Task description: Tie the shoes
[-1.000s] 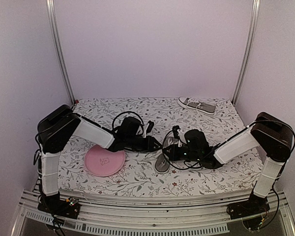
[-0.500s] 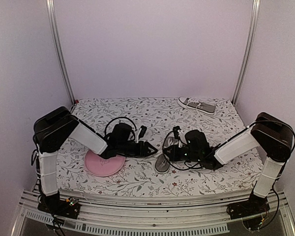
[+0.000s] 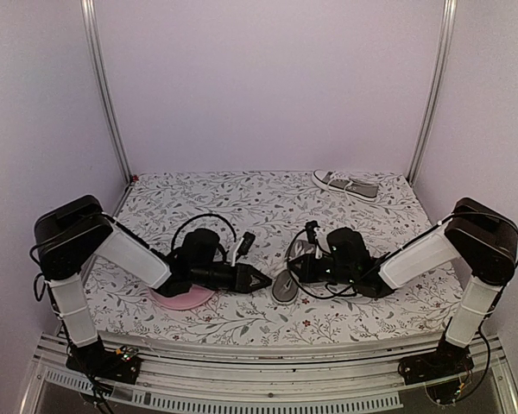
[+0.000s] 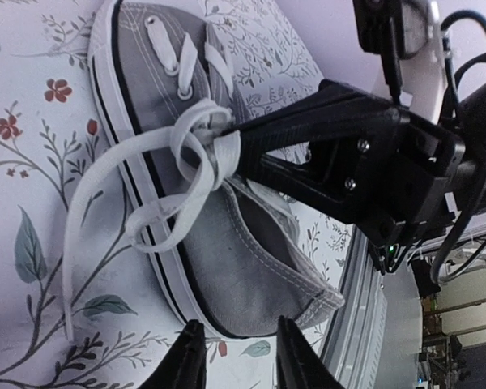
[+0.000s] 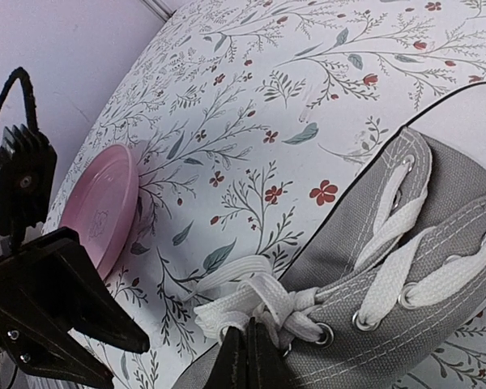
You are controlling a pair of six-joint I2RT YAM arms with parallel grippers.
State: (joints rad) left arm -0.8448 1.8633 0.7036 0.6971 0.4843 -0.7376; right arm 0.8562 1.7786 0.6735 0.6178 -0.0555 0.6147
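Top view first: the shoe (image 3: pixel 286 285) being worked on sits mid-table between the two arms, with its long axis running roughly near-to-far, so crosswise to the line between the grippers. The left gripper (image 3: pixel 261 280) points right at it from just beside its left edge, and the right gripper (image 3: pixel 303 262) is already down on its upper from the other side. The second shoe (image 3: pixel 346 185) is way off at the far edge, nobody near it. The pink plate (image 3: pixel 180 299) is mostly tucked under the left arm. Left wrist cam: its own fingers (image 4: pixel 188 358) stand a bit apart with nothing between them, hovering just off the heel end. The loose loop of lace (image 4: pixel 196 130) lies further ahead and to the left, bunched right where the right gripper's tips pinch it. Right wrist cam: its jaws are clamped tight on that bunch at the top eyelets, and the left gripper waits low on the left, clearly short of the loop. My guess is the left arm has to reach in across the shoe's side to get the free loop.
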